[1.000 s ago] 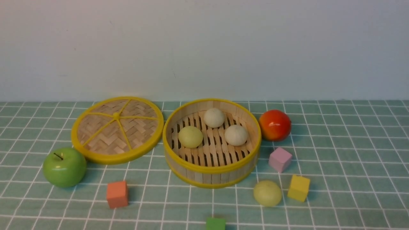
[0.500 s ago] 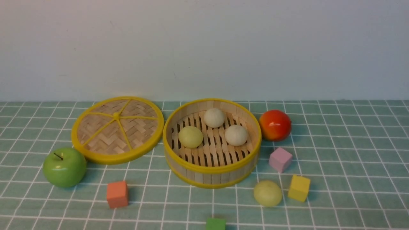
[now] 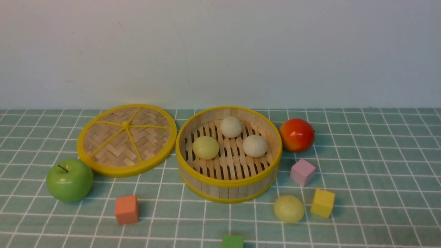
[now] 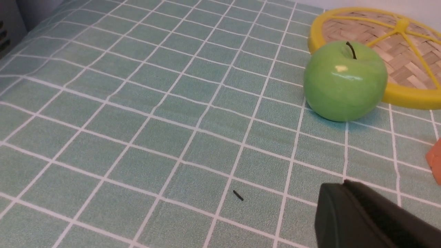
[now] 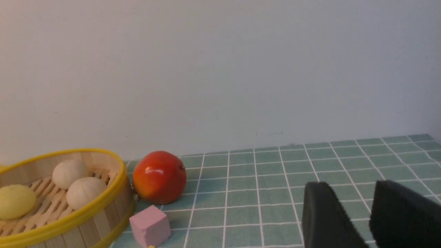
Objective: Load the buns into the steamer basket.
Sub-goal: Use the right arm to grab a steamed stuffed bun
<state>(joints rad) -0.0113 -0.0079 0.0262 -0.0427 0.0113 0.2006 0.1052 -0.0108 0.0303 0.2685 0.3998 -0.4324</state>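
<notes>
Right end effector (image 5: 355, 193) spread, empty; left end effector (image 4: 348, 210) cannot tell (mostly cropped); bun (image 3: 288, 208) outside steamer basket (image 3: 229, 193).

Ahead of the left gripper (image 4: 344, 196) sits the apple (image 4: 344, 82), with the lid (image 4: 406, 98) just behind it. Ahead of the right gripper (image 5: 356, 193), three buns (image 5: 86, 193) lie in the steamer basket (image 5: 86, 232), the fruit (image 5: 159, 177) just beside its wall.

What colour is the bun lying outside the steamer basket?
The bun is pale yellow-green, clearest in the front view.
</notes>
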